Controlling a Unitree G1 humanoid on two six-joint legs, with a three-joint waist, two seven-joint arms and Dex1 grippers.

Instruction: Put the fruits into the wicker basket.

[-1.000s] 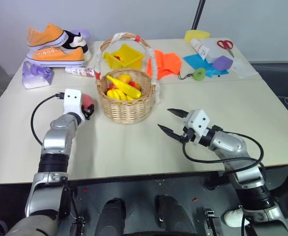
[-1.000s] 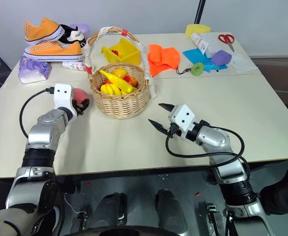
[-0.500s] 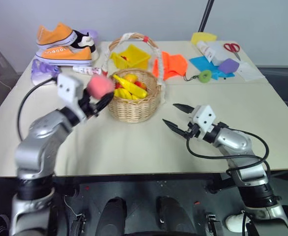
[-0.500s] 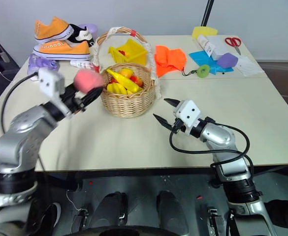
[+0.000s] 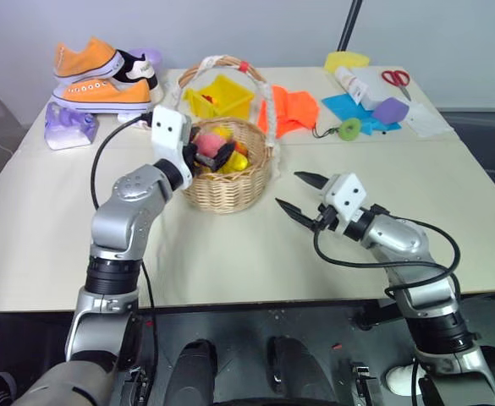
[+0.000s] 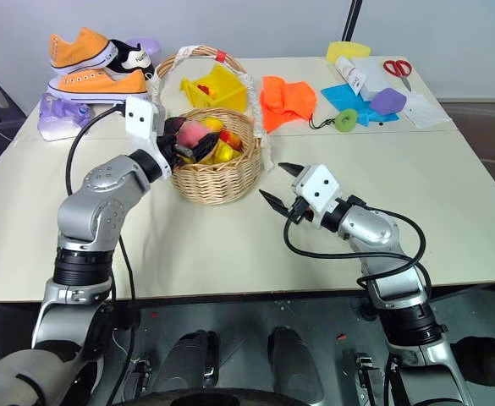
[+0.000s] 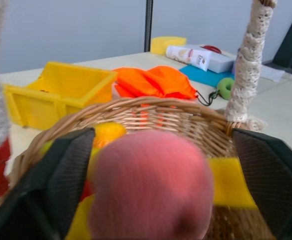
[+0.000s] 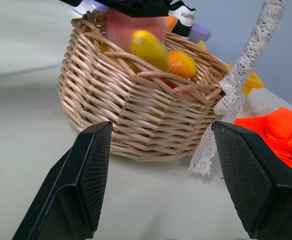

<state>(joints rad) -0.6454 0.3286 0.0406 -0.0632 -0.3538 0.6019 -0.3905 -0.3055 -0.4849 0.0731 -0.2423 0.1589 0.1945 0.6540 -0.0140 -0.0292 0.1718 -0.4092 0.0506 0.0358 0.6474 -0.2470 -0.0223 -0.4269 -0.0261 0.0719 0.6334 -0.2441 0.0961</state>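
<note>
Right gripper (image 5: 296, 192), two black fingers on a white-boxed wrist, hangs nearest, over bare tabletop at about 4 o'clock from the basket. Its jaws are spread wide and carry nothing.

Round tan woven wicker basket (image 5: 227, 188), with its tall white-wrapped arched handle and red band, sits mid-table. Inside lie the curved yellow banana (image 8: 148, 49) and other yellow and orange fruit.

Left gripper (image 5: 216, 157) reaches over the basket rim from 9 o'clock. In the left wrist view its fingers (image 7: 71, 172) stand apart on either side of the fist-sized pink-red round peach (image 7: 150, 190), with daylight showing beside the fruit; jaws judged spread, the peach no longer pinched. The peach sits over the basket's contents, inside the rim.

Step in hand, as judged: release of the peach into the basket. To do it well, keep the jaws fully apart until the peach settles among the fruit, then draw the gripper up and back toward 9 o'clock, clear of the rim and the handle post. Dragging a finger across the fruit or the lace wrap could tip the basket or roll the peach out.

Beyond, at 12 o'clock, a yellow plastic bin (image 5: 223, 95); at 1 o'clock, crumpled orange cloth (image 5: 293, 110); at 10 o'clock, orange canvas sneakers (image 5: 95, 83).
</note>
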